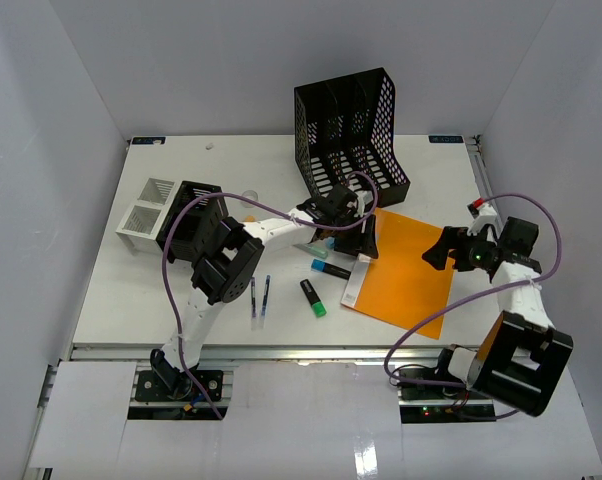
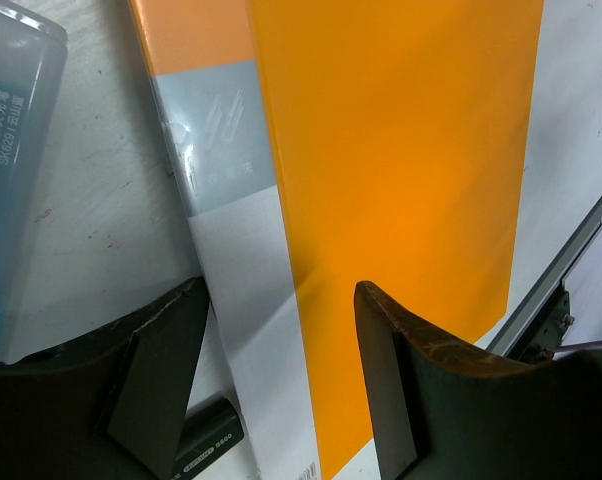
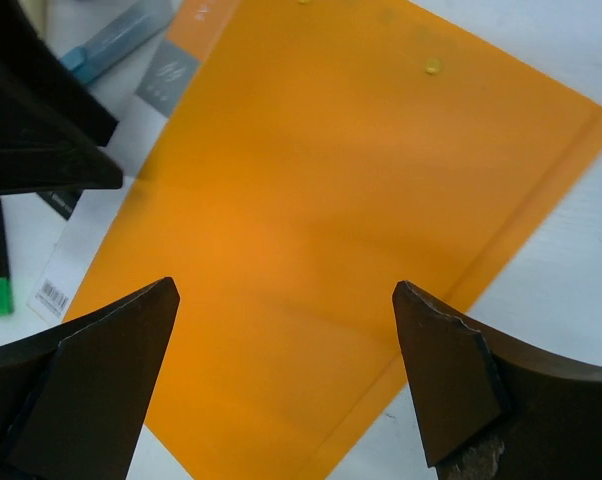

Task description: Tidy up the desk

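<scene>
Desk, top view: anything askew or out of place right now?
Yes. The orange folder lies flat and skewed to the desk edges, outside the black mesh file holder, which itself sits turned at an angle. Two pens, a green-capped highlighter and a blue-capped marker lie loose left of the folder, not in the white organizer.

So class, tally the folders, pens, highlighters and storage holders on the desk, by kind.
Folders: 1
Pens: 2
Highlighters: 3
Storage holders: 2
Total on the desk: 8
</scene>
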Controlling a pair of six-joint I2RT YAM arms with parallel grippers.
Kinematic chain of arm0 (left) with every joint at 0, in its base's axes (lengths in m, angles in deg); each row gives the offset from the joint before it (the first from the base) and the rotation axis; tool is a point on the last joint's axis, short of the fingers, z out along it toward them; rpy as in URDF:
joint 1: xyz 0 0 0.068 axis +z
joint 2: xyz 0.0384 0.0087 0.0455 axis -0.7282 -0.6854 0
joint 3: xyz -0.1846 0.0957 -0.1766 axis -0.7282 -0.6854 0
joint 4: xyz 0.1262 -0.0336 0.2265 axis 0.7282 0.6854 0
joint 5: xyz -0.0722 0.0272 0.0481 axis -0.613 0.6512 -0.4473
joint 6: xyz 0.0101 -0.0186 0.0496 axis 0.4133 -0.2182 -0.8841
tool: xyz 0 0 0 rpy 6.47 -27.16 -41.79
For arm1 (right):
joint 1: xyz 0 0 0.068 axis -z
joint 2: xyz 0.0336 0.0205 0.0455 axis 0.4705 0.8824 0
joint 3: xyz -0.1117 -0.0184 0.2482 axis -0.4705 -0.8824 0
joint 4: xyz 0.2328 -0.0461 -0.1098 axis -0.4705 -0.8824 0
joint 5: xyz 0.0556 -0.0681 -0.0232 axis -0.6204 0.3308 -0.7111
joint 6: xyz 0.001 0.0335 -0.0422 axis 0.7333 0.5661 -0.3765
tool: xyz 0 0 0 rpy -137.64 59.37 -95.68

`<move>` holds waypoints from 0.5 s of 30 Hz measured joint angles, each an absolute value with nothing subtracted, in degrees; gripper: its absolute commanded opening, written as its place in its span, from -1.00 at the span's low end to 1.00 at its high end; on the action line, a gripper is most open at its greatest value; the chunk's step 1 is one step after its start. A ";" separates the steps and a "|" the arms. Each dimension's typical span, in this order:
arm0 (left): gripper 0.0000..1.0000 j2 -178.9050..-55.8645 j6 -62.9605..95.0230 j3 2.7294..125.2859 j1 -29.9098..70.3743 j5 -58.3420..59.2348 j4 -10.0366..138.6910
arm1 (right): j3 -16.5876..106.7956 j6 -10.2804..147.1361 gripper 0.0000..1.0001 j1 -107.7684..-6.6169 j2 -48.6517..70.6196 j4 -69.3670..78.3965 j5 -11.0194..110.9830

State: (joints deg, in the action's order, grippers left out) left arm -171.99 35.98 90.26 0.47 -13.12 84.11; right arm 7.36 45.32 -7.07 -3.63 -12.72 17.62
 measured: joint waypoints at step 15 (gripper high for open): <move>0.42 -171.99 36.10 89.95 0.47 -14.00 81.98 | 9.89 57.84 0.85 -3.82 7.64 -10.65 35.90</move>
